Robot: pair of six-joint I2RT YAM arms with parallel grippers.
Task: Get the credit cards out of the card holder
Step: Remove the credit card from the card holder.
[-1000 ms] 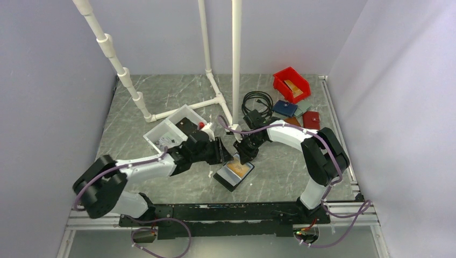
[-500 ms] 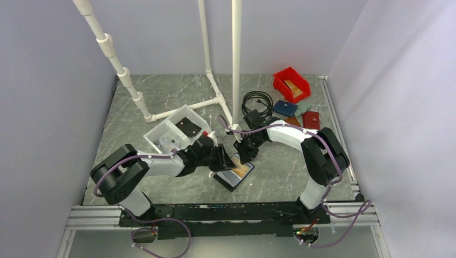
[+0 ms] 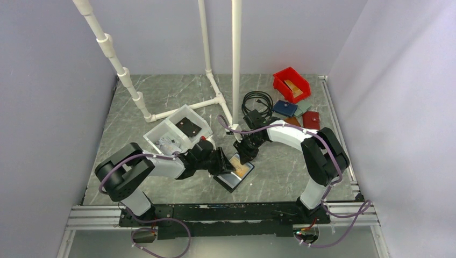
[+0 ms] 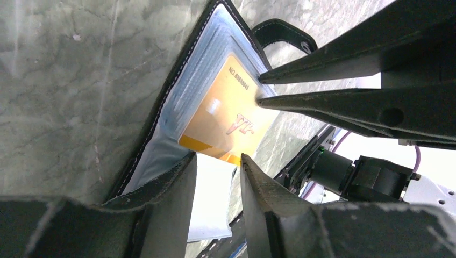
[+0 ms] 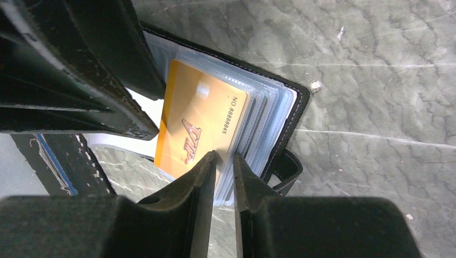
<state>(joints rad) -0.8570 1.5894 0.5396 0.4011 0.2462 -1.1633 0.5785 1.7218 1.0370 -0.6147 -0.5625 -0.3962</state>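
Observation:
The black card holder (image 3: pixel 228 180) lies open on the table between the two arms, its stack of clear sleeves (image 5: pixel 271 102) fanned out. A gold credit card (image 3: pixel 241 165) (image 4: pixel 226 115) (image 5: pixel 196 121) sticks partway out of a sleeve. My right gripper (image 3: pixel 246 156) (image 5: pixel 224 156) has its jaws a narrow gap apart, one tip at the card's corner and the other on the sleeves. My left gripper (image 3: pixel 224 163) (image 4: pixel 218 159) is open, low over the holder, its tips just short of the card's free edge. No other card shows in the holder.
A white bin (image 3: pixel 175 131) sits behind the left arm. A red bin (image 3: pixel 291 84), a dark blue wallet (image 3: pixel 285 108), a red-brown wallet (image 3: pixel 311 120) and a coiled black cable (image 3: pixel 257 100) lie at the back right. White pipes (image 3: pixel 235 54) rise at the back.
My left arm has swung forward and lowered its gripper to the holder's left side, opening a little. The right gripper has stayed in place on the holder.

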